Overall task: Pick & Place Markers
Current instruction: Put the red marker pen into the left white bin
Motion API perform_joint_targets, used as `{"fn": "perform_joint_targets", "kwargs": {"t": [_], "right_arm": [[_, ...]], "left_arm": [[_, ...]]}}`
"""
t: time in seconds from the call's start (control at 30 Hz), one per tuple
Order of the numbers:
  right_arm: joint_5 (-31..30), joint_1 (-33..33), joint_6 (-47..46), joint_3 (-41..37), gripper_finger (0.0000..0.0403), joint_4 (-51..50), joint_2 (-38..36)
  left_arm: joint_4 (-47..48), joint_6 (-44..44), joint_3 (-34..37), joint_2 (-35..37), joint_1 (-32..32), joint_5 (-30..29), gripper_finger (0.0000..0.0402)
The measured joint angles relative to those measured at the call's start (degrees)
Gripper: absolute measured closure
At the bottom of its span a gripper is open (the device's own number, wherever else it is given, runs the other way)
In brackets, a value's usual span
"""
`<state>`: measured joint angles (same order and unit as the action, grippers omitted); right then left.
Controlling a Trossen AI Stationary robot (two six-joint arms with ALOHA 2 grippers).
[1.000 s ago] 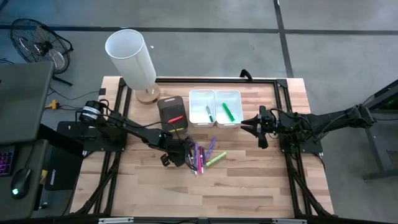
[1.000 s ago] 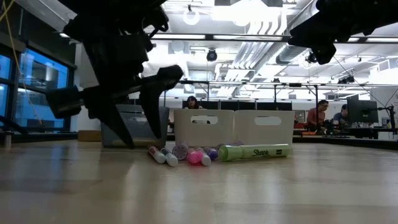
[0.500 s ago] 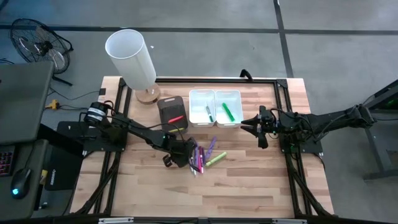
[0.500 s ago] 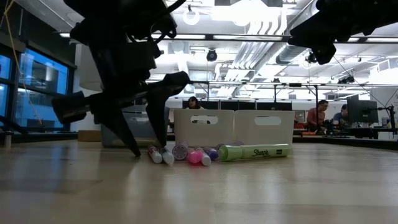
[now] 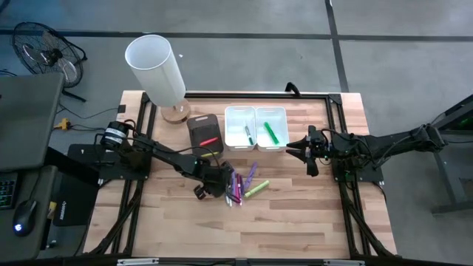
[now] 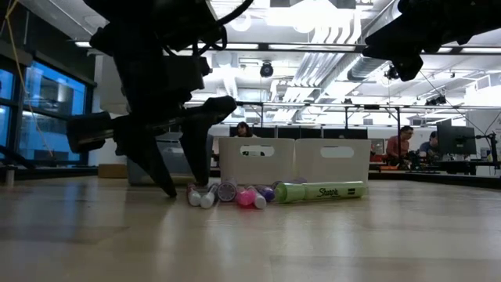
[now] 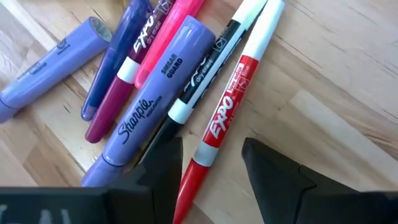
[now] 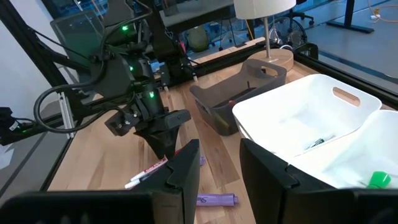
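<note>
The wooden surface (image 5: pixel 295 214) carries a dark bin (image 5: pixel 204 131) and two white bins (image 5: pixel 256 127) at its far side. The left hand (image 5: pixel 219 182) is down over the markers (image 5: pixel 241 185) mid-surface, fingers apart astride a red marker (image 7: pixel 214 140). The right hand (image 5: pixel 304 153) hovers beside the white bins, part open, empty.
</note>
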<state>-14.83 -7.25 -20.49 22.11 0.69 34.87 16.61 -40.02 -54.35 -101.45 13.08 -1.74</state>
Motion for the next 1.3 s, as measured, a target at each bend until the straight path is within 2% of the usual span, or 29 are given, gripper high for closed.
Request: {"fn": "perform_joint_targets", "kwargs": {"t": [0.33, 0.57, 0.7, 0.87, 1.13, 1.3], "right_arm": [[0.02, -0.02, 0.00, 0.00, 0.0299, 0.00, 0.00], [0.00, 0.00, -0.02, 0.00, 0.0300, 0.00, 0.00], [0.01, -0.02, 0.00, 0.00, 0.0300, 0.02, -0.01], [0.04, -0.02, 0.00, 0.00, 0.0299, 0.04, -0.02], [0.00, -0.01, 0.00, 0.00, 0.0299, 0.04, 0.00], [0.02, -0.02, 0.00, 0.00, 0.0299, 0.04, -0.02]], "left_arm": [[1.29, -1.91, -0.17, -0.08, -0.07, 2.28, 0.0228], [9.73, -3.28, -5.14, -0.49, -1.65, 4.96, 0.0228], [14.23, -3.84, -9.12, -3.28, -2.68, 6.92, 0.0227], [16.21, -3.44, -11.59, -6.35, -2.54, 6.02, 0.0227], [16.99, -3.51, -12.44, -6.51, -2.21, 6.07, 0.0228], [17.63, -4.38, -12.50, -6.56, -2.16, 6.06, 0.0253]]}}
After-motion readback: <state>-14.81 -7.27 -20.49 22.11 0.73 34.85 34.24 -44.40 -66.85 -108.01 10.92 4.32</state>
